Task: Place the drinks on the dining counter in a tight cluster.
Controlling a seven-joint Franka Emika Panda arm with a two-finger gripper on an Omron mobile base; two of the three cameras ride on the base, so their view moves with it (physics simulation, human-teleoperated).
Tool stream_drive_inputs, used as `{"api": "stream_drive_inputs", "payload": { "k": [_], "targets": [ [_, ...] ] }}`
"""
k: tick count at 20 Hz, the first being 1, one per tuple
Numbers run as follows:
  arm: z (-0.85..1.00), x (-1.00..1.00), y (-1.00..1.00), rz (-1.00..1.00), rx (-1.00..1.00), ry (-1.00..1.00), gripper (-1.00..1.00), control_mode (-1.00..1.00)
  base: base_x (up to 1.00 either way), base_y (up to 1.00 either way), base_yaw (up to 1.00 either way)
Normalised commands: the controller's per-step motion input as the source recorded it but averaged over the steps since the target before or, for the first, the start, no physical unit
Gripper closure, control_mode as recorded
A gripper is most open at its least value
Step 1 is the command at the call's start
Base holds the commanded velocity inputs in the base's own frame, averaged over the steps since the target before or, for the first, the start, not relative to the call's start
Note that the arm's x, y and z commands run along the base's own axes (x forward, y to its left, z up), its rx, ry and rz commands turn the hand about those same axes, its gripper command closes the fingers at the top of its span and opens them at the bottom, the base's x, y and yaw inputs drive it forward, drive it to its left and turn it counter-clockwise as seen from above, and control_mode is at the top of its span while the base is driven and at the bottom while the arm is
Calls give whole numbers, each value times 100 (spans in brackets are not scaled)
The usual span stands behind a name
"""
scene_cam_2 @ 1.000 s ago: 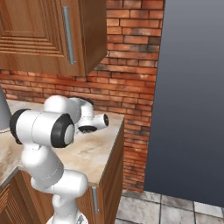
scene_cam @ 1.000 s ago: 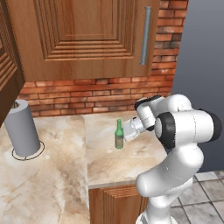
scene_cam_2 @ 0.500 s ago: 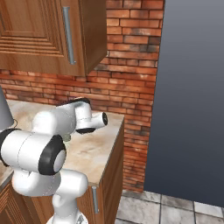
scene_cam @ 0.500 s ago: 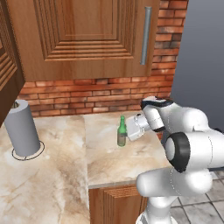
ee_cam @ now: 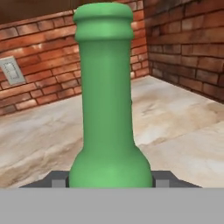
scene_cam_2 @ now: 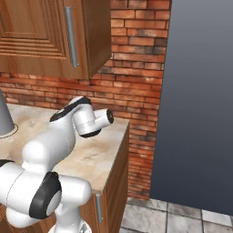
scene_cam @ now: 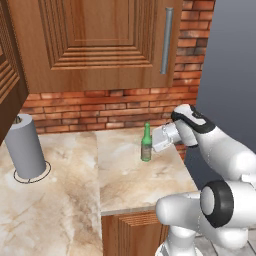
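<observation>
1. Paper towel roll (scene_cam: pixel 24 147): grey, upright, at the left of the marbled tabletop (scene_cam: pixel 130 182).
2. Bottle (scene_cam: pixel 146 144): slim green glass, long neck, lipped mouth, upright, held above the tabletop near the brick wall (scene_cam: pixel 100 107).
3. Pincer (scene_cam: pixel 153 141): at the bottle's right side, fingers flanking its body; it grips the bottle.

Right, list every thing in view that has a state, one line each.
green bottle: upright, held above the marble counter, between the tool's fingers.
tool: at the bottle; gripping it.
cabinet door: closed.
paper towel roll: upright on its holder.
</observation>
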Motion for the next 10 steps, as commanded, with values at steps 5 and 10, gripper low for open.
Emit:
{"api": "stream_drive_inputs", "payload": {
  "k": [5,10],
  "targets": [
    [47,-43,-11,0,0,-4,100,-100,0,0,0],
    [66,-28,0,0,0,0,100,-100,0,0,0]
  ]
}}
